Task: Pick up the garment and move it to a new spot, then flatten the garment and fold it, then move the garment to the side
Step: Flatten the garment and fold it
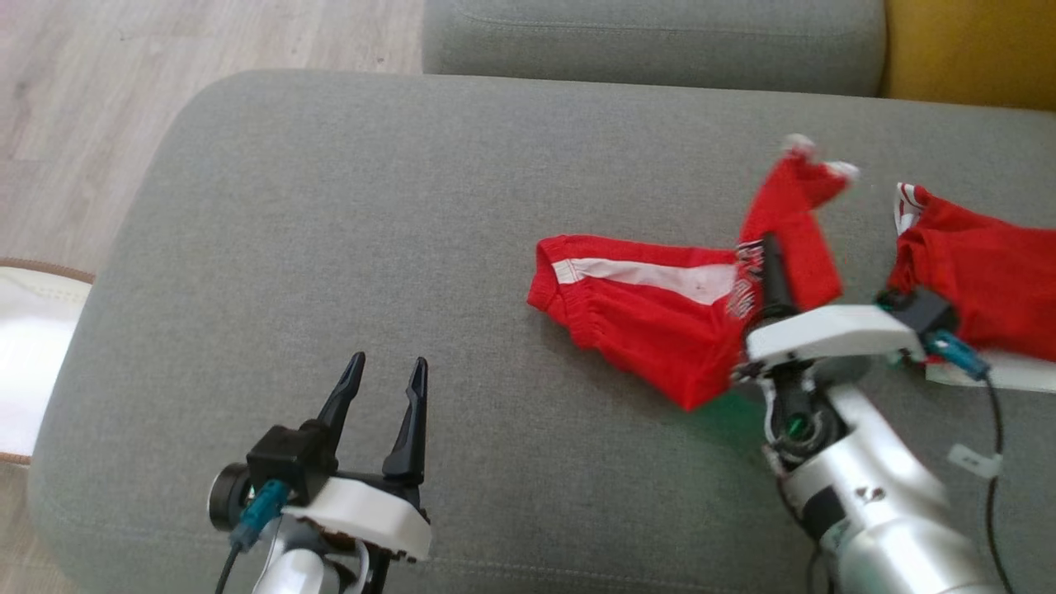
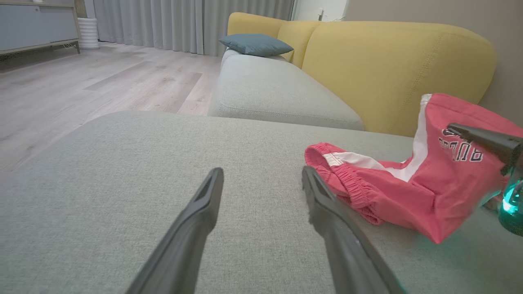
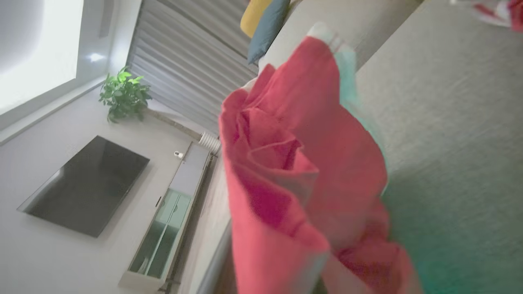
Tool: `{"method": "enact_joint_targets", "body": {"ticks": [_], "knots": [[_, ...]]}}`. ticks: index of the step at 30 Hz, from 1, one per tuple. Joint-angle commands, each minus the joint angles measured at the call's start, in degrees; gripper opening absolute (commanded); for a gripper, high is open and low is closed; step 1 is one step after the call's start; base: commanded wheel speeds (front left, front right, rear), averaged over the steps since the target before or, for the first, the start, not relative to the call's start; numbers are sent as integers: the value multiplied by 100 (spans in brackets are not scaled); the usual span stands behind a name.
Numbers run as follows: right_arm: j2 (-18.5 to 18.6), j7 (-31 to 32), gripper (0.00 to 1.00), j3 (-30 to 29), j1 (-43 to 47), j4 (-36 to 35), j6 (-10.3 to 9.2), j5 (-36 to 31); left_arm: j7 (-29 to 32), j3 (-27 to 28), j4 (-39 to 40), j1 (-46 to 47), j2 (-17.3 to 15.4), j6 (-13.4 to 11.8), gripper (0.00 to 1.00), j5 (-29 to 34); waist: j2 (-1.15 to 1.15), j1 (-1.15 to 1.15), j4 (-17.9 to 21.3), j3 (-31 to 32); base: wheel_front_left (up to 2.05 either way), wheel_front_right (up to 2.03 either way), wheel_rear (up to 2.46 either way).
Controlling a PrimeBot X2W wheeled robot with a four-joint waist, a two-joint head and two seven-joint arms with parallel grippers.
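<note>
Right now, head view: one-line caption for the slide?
Right gripper shut on red shorts, one end raised off the grey cushion; left gripper open; second red garment at right.

A garment (image 1: pixel 635 305) lies right of centre on a sofa cushion (image 1: pixel 330 247), one end raised in the jaws of the right gripper (image 1: pixel 770 243). A second garment (image 1: pixel 982 272) lies farther right, and the left gripper (image 1: pixel 388 360) is well apart at front left.

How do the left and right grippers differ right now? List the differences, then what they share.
The left gripper stands open, jaws apart; the right gripper is shut. The left gripper holds nothing; the right gripper pinches the red garment, one end held up while the elastic-banded end lies on the grey cushion. Both have dark fingers on white mounts, above that cushion.
</note>
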State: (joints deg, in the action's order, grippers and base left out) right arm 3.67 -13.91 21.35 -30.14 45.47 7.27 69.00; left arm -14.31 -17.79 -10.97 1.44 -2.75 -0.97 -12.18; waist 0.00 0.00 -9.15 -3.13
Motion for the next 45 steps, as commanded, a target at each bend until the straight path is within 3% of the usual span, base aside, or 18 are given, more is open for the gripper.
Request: {"method": "enact_joint_targets", "body": {"ticks": [1, 17, 18, 19, 20, 29, 36, 40, 45], "knots": [[-80, -4, 0, 249, -11, -222, 22, 4, -69, 169, 167, 157, -13, 6, 100, 35, 0, 0, -30, 17, 0, 0, 0], [-80, 6, 0, 1901, -116, -278, 22, 192, -69, 1, 115, 165, -13, -17, 100, 1, 0, 0, -452, 12, 0, 0, 0], [-80, -6, 22, 1976, -139, -262, 22, 196, -69, -10, 112, 163, -13, -18, 100, -1, 0, 0, -481, 8, 0, 0, 0], [-80, -17, 90, 2045, -162, -242, 22, 206, -69, -20, 109, 160, -13, -22, 100, -4, 0, 0, -506, 7, 0, 0, 0], [-80, -25, 100, 2121, -185, -232, 22, 217, -69, -31, 107, 156, -13, -26, 100, -8, 0, 0, -531, 5, 0, 0, 0], [-80, -83, 100, 2761, -332, -215, 22, 191, -69, -123, 111, 154, -13, -65, 100, -54, 0, 0, -699, -54, 0, 0, 0], [-80, 357, 100, 3268, -485, 587, 22, 267, -69, -150, 121, 191, -13, -93, 100, -85, 0, 0, -734, -133, 0, 0, 0], [-80, 551, 100, 3493, -635, 781, 22, 417, -69, -148, 119, 228, -13, -128, 100, -107, 0, 0, -659, -160, 0, 0, 0], [-80, 192, 100, 3709, -902, 656, 22, 305, -69, -75, 146, 256, -13, -133, 100, -82, 0, 0, -399, -113, 0, 0, 0]]}}
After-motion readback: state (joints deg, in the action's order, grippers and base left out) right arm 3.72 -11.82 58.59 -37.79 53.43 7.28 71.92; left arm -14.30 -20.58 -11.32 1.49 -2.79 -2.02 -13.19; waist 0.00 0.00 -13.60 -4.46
